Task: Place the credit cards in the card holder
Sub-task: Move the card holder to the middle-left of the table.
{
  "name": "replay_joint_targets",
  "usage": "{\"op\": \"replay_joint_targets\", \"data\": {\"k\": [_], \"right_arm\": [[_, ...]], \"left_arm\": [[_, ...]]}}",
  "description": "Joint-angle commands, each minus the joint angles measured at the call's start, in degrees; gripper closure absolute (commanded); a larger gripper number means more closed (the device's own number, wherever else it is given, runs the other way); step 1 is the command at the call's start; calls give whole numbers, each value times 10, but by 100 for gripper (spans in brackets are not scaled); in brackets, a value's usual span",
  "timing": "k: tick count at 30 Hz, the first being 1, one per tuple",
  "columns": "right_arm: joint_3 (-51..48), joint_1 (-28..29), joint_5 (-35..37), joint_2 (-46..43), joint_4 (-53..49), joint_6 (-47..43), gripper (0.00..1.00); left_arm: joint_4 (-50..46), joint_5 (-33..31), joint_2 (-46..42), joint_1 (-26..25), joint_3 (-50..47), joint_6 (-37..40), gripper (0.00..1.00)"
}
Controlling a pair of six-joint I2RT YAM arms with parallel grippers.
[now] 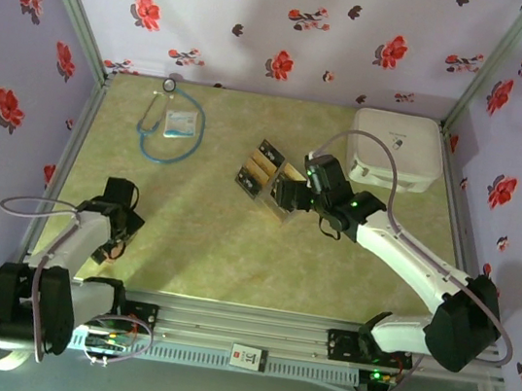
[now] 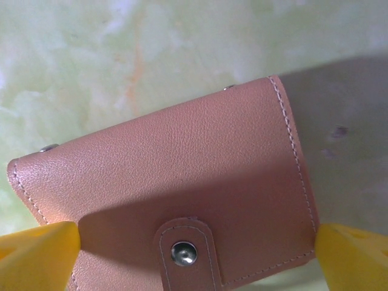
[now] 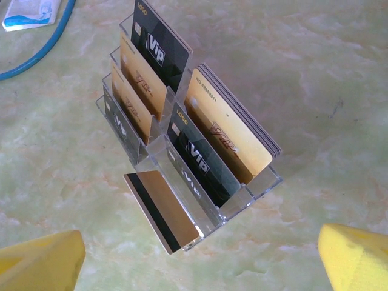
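Fingertips (image 2: pixel 37 254) of left gripper (image 2: pixel 195 257) nearest, left wrist view: fully spread, nothing clamped; closed card holder (image 2: pixel 176 176) lying between them.
Right wrist: right gripper (image 3: pixel 200 257) fully spread, empty; credit cards (image 3: pixel 224 133) upright in clear stand (image 3: pixel 267 180), one gold card (image 3: pixel 160 209) leaning at front.
Top: stand mid-table, white case (image 1: pixel 396 147) behind.

A marbled green surface (image 1: pixel 234 241) sits inside walls (image 1: pixel 268 20) of lilac cloth with red and black flowers. At 1 o'clock lies 1 big white case (image 1: pixel 396 149), lid down. At 11 o'clock a blue tube (image 1: pixel 200 127) loops around a white-blue packet (image 1: pixel 179 122). Just 12 o'clock of centre stands 1 clear stepped rack (image 3: pixel 254 188), 2 columns wide.
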Motion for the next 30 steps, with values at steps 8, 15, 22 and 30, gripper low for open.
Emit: {"op": "replay_joint_targets", "data": {"k": [8,15,22,30], "right_arm": [[-40,-19,18,-42,16,-3,1],[-60,-52,2,-84,10,-2,1],[-69,-72,-19,-103,6,-5,1],[-39,-58,-137,-47,16,-10,3]], "left_arm": [[59,5,109,-98,82,-9,0],[67,-14,243,-200,218,-21,0],[11,-15,295,-247,354,11,0],[-14,-11,191,-177,296,32,0]]}}
